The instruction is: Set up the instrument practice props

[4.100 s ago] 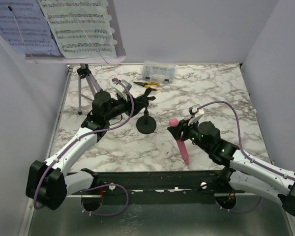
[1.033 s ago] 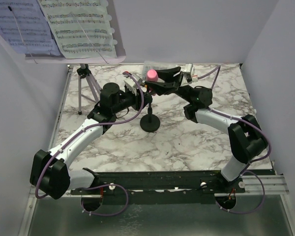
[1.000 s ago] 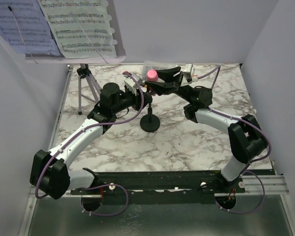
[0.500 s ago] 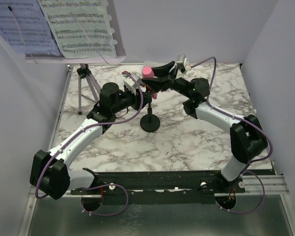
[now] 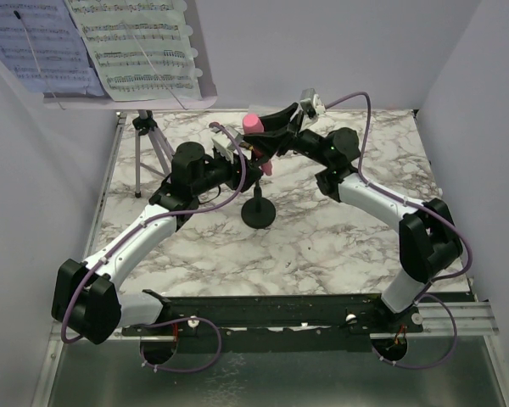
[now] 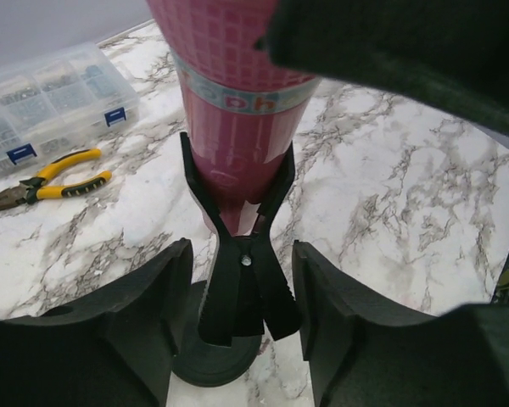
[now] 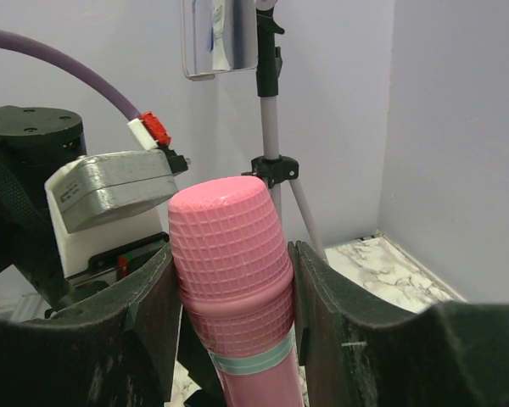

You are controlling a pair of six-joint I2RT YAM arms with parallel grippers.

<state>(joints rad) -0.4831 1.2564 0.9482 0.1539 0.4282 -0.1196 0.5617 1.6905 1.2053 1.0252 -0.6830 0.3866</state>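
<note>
My right gripper (image 5: 260, 136) is shut on the head of the pink toy microphone (image 5: 253, 124), also seen in the right wrist view (image 7: 229, 246). The microphone's tail sits in the forked black clip (image 6: 242, 280) atop the round-base stand (image 5: 257, 214). My left gripper (image 5: 242, 168) is open around the clip's handles, one finger on each side (image 6: 242, 318). The lilac music-stand plate (image 5: 127, 100) on its tripod (image 5: 148, 140) stands at the back left. It carries the lavender page (image 5: 34, 47) and the white page (image 5: 136, 47).
A clear compartment box (image 6: 42, 102) and yellow-handled pliers (image 6: 51, 174) lie on the marble behind the stand. Grey walls close in the left, back and right sides. The tripod's legs (image 7: 271, 127) stand close to the left arm.
My right gripper carried the microphone from the near right of the table up to the back, then left and down until its tail entered the clip. The left gripper stayed at the clip.
</note>
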